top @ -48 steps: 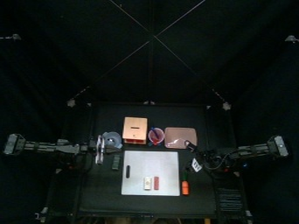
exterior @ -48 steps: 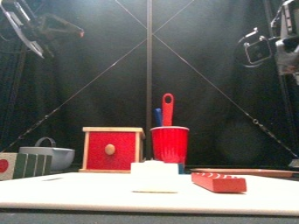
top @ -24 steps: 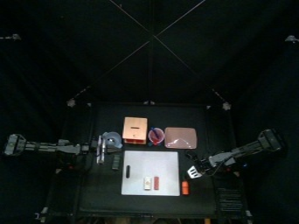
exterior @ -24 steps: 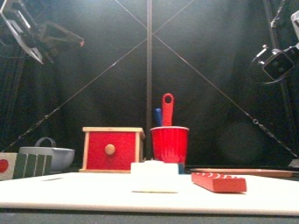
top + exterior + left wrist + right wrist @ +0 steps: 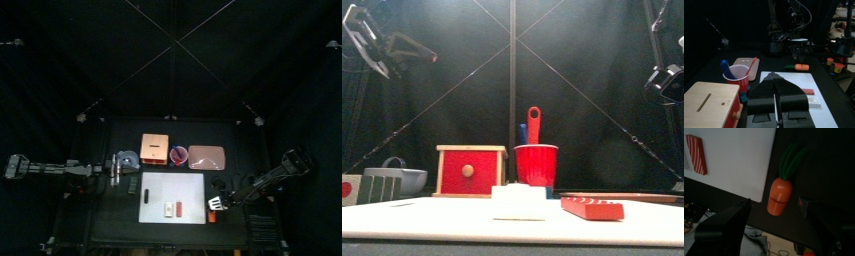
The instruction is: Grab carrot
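Observation:
The carrot [image 5: 780, 196] is orange with green leaves and lies on the black table just off the white board's [image 5: 731, 163] edge. In the top view it [image 5: 214, 215] lies at the board's [image 5: 181, 184] front right corner. My right gripper [image 5: 775, 208] hangs over the carrot, open, with one jaw on each side of its orange end. In the top view this gripper [image 5: 218, 205] covers part of the carrot. My left gripper [image 5: 776, 80] is shut and empty, held well above the table to the board's left. The carrot [image 5: 798, 66] also shows far off in the left wrist view.
A red-and-white piece [image 5: 170, 210] lies on the board. Behind the board stand a wooden box [image 5: 158, 148], a red cup [image 5: 179, 154] with utensils, a pink slab [image 5: 206, 157] and a grey bowl [image 5: 128, 158]. The front view shows the cup [image 5: 536, 164] and box [image 5: 470, 171].
My right arm has swung toward the table's front right, bringing its gripper from beside the board's right edge down over the carrot. The left arm has sunk slightly.

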Available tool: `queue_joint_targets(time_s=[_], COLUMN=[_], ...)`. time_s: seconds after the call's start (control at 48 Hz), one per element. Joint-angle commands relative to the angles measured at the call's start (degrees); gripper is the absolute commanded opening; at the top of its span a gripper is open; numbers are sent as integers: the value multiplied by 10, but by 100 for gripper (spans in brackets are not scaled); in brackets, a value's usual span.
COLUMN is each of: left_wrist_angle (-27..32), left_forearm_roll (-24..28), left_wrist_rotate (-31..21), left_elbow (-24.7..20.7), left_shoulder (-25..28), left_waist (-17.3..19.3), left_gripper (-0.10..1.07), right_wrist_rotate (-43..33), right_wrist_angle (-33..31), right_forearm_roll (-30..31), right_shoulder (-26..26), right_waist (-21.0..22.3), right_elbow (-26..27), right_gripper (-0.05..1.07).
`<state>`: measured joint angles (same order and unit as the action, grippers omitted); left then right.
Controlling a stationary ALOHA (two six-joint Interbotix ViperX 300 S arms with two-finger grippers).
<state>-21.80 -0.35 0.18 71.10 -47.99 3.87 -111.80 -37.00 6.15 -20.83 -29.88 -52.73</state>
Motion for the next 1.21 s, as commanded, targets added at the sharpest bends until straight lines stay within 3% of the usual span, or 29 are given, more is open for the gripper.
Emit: queue_joint_targets(time_s=[0.0, 0.146, 0.583, 0.979, 1.188], left_wrist_angle=[-5, -5, -2, -1, -1], left_forearm_roll=[0, 1, 0, 0, 0], left_wrist_rotate=[1, 2, 2, 2, 2], left_elbow=[-5, -4, 5, 8, 11], left_shoulder=[2, 2, 2, 2, 2], left_waist=[4, 9, 13, 14, 16], left_gripper=[-1, -1, -1, -1, -1], right_wrist_rotate=[-29, -66, -79, -80, -73], right_wrist_angle=[0, -2, 1, 1, -1], right_forearm_roll=[21, 25, -25, -33, 16], right_shoulder=[21, 56, 125, 168, 150], right_waist=[-10, -15, -20, -18, 10], right_elbow=[27, 38, 58, 59, 72], right_gripper=[103, 103, 101, 80, 76])
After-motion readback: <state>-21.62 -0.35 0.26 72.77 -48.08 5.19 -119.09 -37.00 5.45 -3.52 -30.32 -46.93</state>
